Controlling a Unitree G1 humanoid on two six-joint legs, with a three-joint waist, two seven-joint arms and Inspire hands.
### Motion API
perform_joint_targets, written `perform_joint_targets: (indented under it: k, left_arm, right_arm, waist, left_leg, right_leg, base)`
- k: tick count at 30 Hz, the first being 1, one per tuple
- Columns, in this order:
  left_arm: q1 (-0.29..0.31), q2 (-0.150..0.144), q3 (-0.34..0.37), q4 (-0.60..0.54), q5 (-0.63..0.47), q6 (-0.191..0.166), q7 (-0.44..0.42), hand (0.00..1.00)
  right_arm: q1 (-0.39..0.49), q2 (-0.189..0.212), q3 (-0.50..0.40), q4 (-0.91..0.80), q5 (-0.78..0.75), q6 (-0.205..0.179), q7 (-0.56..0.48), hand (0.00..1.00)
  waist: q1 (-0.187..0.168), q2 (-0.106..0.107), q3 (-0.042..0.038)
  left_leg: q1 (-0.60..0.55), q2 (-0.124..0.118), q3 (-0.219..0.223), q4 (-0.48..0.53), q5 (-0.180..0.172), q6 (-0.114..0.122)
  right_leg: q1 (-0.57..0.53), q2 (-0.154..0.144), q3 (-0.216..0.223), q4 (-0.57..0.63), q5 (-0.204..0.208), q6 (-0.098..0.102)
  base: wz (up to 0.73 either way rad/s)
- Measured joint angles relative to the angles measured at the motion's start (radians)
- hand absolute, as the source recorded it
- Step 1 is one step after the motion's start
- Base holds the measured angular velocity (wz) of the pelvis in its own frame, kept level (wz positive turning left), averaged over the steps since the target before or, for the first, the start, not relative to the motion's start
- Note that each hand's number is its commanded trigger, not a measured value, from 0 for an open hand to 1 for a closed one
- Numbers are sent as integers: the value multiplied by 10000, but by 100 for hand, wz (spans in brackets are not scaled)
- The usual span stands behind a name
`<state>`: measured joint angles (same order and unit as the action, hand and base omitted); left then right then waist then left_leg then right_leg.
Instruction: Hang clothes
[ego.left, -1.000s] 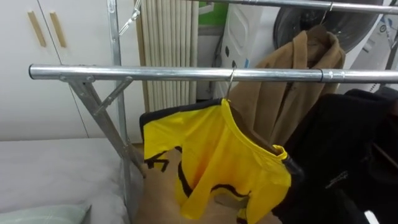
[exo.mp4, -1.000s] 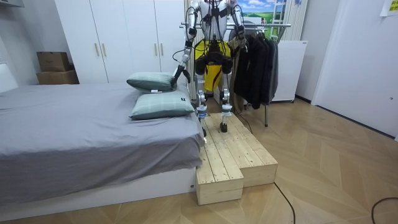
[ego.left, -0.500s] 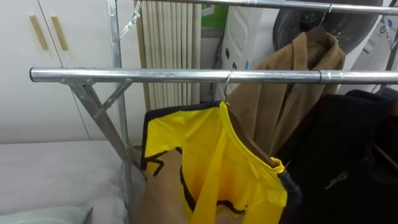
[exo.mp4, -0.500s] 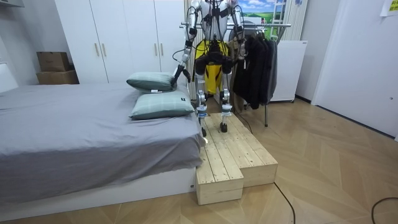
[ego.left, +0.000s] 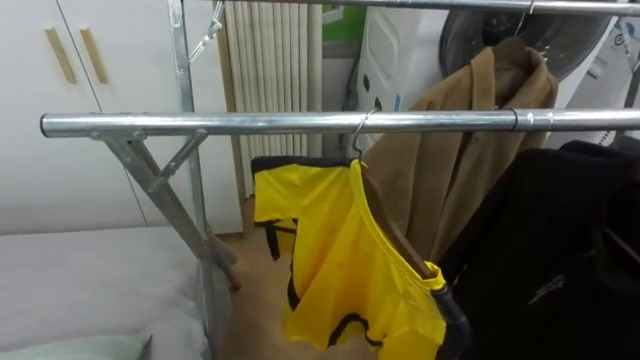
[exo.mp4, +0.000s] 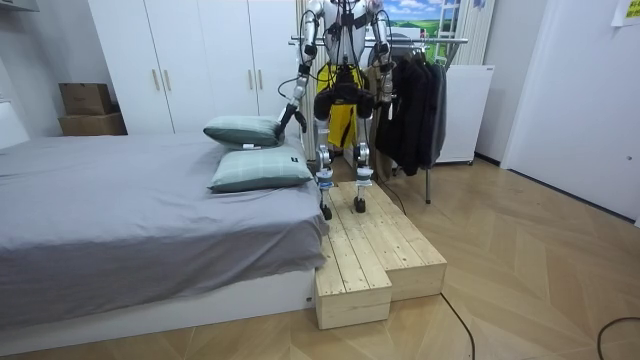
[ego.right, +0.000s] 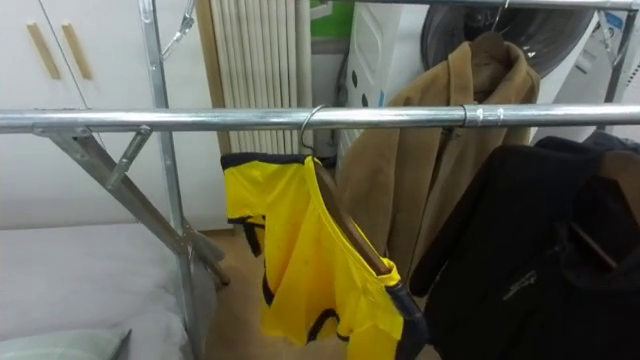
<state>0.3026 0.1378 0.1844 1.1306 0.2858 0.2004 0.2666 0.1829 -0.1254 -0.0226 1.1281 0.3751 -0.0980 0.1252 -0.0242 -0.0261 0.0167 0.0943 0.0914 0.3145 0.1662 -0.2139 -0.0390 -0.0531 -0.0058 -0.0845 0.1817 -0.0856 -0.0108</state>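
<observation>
- Grey bed across the left half of the room view, reaching from the left edge to the middle.
- White wardrobe along the back wall, upper left of the room view, with pale wooden handles at the upper left of the eye views.
- Pale wooden platform at the bed's foot, centre of the room view; robot upright on its far end, back to the camera, facing the clothes rack.
- Steel clothes rack with its front rail running level across the upper part of the left eye view, braced by a slanted strut at the left.
- Black jacket at the lower right of the left eye view, under the front rail.
- Tan coat at the upper right, hung from a second rail farther back.
- Yellow shirt with black trim in the centre of the frame, on a hanger, just left of the black jacket and in front of the tan coat, free of both hands.
- Two pale green pillows at the far right corner of the bed, left of the robot.
- Left hand lowered beside the upper pillow, right hand low next to the dark clothes; the left is open, cannot tell how the right is set.
- Metal hook of the shirt's hanger over the front rail, centre top.
</observation>
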Motion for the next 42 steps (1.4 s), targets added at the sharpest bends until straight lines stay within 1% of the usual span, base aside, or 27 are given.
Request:
perform_joint_targets:
  k: [3, 8, 11, 14, 17, 20, 21, 22, 24, 31, 36, 42]
  left_arm:
    - [-2, -60, -2, 13, -20, -1, -2, 0]
    - [-14, -106, -23, 117, -110, -1, -214, 0]
    - [-25, -102, -132, 331, -185, -6, -473, 0]
    - [-26, -99, -277, 412, -211, -4, -657, 0]
    - [-27, -62, -326, 473, -211, 38, -847, 0]
    - [-43, -42, -329, 471, -209, 136, -1023, 0]
    - [-46, -36, -333, 471, -209, 164, -1053, 0]
    - [-53, -35, -334, 471, -209, 188, -1073, 0]
    - [-88, -24, -334, 471, -207, 270, -1240, 0]
    - [-115, -14, -373, 471, -207, 336, -1276, 0]
    - [-140, -12, -411, 471, -206, 411, -1261, 0]
    - [-140, -7, -443, 476, -195, 411, -1270, 0]
  right_arm:
    - [-59, 7, 6, 433, 618, 1, 220, 0]
    - [-64, -20, -7, 645, 653, -9, 420, 0]
    - [-283, -58, -11, 940, 505, 34, 409, 0]
    - [-568, -62, -13, 1371, 507, 164, 403, 0]
    - [-700, -67, -15, 1575, 534, 343, 369, 0]
    - [-737, -64, -9, 1593, 531, 379, 304, 0]
    - [-737, -65, -1, 1593, 537, 461, 295, 0]
    - [-737, -65, -6, 1592, 546, 482, 295, 0]
    - [-753, -69, -6, 1591, 554, 562, 294, 0]
    - [-761, -70, 3, 1594, 550, 589, 295, 0]
    - [-838, -82, -1, 1583, 535, 777, 295, 0]
    - [-844, -82, 5, 1588, 525, 762, 299, 0]
  waist:
    - [10, 54, -21]
    - [-3, 158, -50]
    - [-14, 198, -56]
    - [-15, 192, -53]
    - [-33, 153, -25]
    - [-43, 148, -30]
    - [-42, 169, -46]
    - [-44, 157, -39]
    - [-42, 175, -51]
    - [-40, 186, -55]
    - [-48, 165, -54]
    - [-44, 148, -38]
  left_leg:
    - [9, -4, -3, 2, 0, 0]
    - [61, -4, 7, 3, 1, 0]
    - [90, -9, 34, 3, 1, 1]
    - [118, -12, 33, 1, 1, 1]
    - [210, -12, 9, -20, -1, 1]
    - [216, -19, 9, -22, -4, 2]
    - [216, -19, 9, -21, -4, 2]
    - [214, -18, 9, -21, -5, 2]
    - [215, -18, 8, -22, -6, 1]
    - [213, -18, -13, -20, -6, 0]
    - [216, -15, -14, -19, -6, 0]
    - [231, -13, -49, -22, -6, 0]
  right_leg:
    - [1, -4, 5, 10, 0, 0]
    - [30, -4, 5, 31, 0, 0]
    - [28, -9, 34, 18, -10, 6]
    - [47, -15, 35, 31, -21, 5]
    - [168, -16, 13, 18, -25, 10]
    - [182, -20, 13, 24, -25, 12]
    - [187, -20, 9, 21, -25, 12]
    - [185, -19, 1, 21, -25, 12]
    - [187, -19, 1, 20, -26, 12]
    - [188, -18, -3, 10, -27, 14]
    - [196, -16, -3, 13, -28, 14]
    - [276, -15, -36, -123, -27, 14]
  base:
    - [0]
    - [0]
    - [-2]
    - [0]
    - [1]
    - [0]
    - [0]
    - [0]
    - [0]
    - [0]
    - [0]
    - [1]
